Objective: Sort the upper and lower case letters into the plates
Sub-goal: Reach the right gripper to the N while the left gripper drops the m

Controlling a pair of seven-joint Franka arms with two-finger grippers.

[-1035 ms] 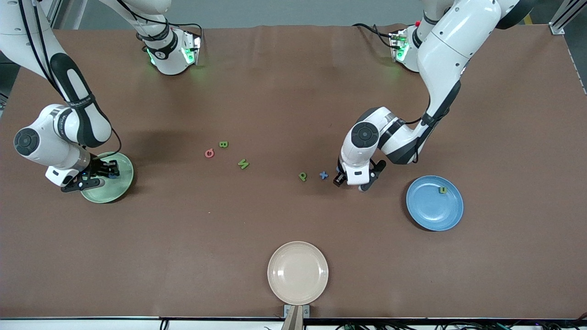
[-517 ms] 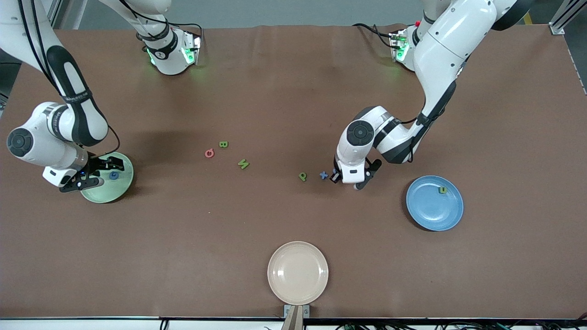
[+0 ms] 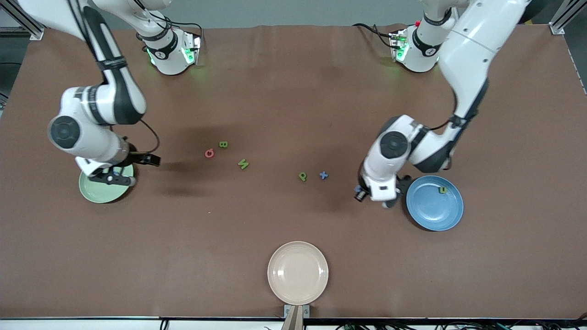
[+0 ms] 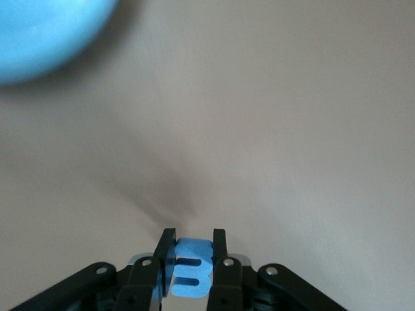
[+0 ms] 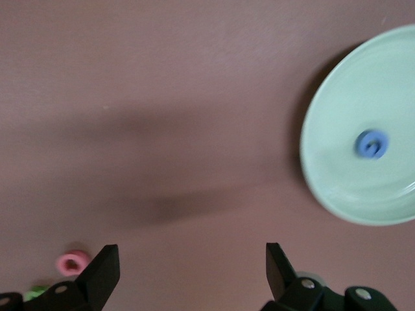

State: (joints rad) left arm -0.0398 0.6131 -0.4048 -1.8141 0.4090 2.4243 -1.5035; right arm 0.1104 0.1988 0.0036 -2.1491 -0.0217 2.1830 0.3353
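the left gripper [image 4: 189, 259] hangs over the bare brown table [image 3: 293, 91], just beside the round medium blue plate [image 3: 433, 213], and its two black fingers [image 4: 163, 256] are pinched tight on a small chunky blue toy letter [image 4: 191, 272]; its shape reads like an "e", but i cannot be sure. one little green letter [image 3: 443, 189] lies in the blue plate, near the rim on the side toward the robots, too small to read. the right gripper [image 5: 188, 272] is up in the air over the table by the edge of the round pale green plate [image 3: 94, 192], with its fingers [image 5: 104, 272] spread wide and nothing between them. in the right wrist view a small round blue letter [image 5: 371, 144] lies inside the green plate. out on the table, about midway between the two plates, the other letters lie loose: a red one like a "q" [image 3: 209, 153], a green "b" [image 3: 223, 144] just beside it and farther from the front camera, a green one like an "m" [image 3: 243, 163] a little nearer, then toward the left arm's end a green "p" [image 3: 302, 176] and a blue "x" or plus shape [image 3: 323, 175] close together. a round cream plate [image 3: 316, 288] sits at the table's edge nearest the front camera, with no letters in it.
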